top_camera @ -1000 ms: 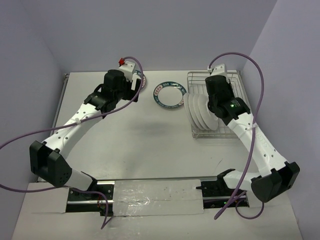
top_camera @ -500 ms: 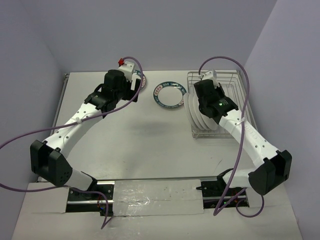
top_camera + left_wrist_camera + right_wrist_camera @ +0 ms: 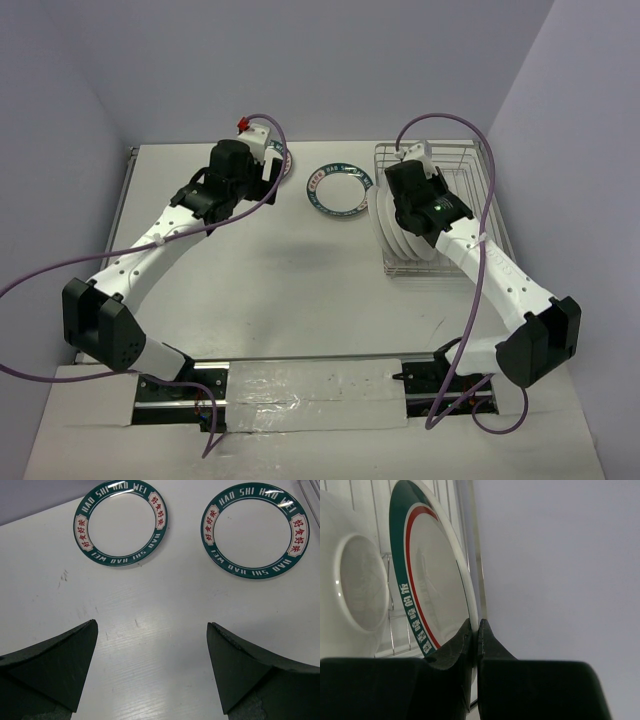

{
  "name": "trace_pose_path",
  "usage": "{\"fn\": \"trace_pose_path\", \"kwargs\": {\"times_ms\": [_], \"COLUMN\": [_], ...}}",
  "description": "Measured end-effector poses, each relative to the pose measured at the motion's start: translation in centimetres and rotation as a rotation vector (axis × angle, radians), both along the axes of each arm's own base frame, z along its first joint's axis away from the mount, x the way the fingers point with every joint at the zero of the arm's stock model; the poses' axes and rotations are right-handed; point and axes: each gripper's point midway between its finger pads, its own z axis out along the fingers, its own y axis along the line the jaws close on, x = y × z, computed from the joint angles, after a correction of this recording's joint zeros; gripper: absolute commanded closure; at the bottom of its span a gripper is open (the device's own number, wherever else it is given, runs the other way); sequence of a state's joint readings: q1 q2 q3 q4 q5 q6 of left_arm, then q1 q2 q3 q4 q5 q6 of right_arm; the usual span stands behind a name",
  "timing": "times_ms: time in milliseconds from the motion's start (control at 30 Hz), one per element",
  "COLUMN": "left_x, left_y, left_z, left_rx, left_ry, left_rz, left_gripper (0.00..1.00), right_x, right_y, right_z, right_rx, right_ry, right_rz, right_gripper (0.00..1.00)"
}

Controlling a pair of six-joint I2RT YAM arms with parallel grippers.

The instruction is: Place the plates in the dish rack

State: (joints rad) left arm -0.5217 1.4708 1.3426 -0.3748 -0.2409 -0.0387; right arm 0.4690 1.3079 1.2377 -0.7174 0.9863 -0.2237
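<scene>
Two plates [image 3: 121, 522] lie flat across upper frame, likely stiff, slick, breakable, rim-grab only; left claw [image 3: 152, 670] wide, right claw [image 3: 476, 629] pinches third plate [image 3: 435, 580] by rim.

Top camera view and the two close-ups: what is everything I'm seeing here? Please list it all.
Table: one, white.
Dish rack: one, silver wire, table's far right.
Flat plates: two, white, green rim band, table's far middle.
Standing plates: several, white, on edge in the rack; count unclear.
Held plate: one, green rim, red ring, upright at the rack.
Left gripper: one, black, open, over the table near the flat plates.
Right gripper: one, black, shut on the held plate's rim.
</scene>
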Motion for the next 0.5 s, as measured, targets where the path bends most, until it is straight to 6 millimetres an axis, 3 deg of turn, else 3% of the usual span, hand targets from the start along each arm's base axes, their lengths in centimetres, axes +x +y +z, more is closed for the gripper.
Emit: {"fn": "trace_pose_path", "kwargs": {"times_ms": [133,267,500], "left_x": [0.0,0.1,0.2], "left_y": [0.0,0.0,0.0], "left_z": [-0.1,-0.2,-0.3], "left_rx": [0.001,0.004,-0.02], "left_ry": [0.001,0.004,0.013], "left_rz": [0.0,0.003,0.005], "left_gripper": [0.01,0.01,0.01], "right_x": [-0.1,0.0,-0.1], "right_y": [0.0,0.3,0.9], "right_z": [-0.2,-1.3,-3.2], "right_rx": [0.003,0.009,0.042], "right_ry": [0.007,0.038,0.098], "right_rz": [-0.001,0.001,0.023], "right_gripper": [1.0,0.73,0.62]}}
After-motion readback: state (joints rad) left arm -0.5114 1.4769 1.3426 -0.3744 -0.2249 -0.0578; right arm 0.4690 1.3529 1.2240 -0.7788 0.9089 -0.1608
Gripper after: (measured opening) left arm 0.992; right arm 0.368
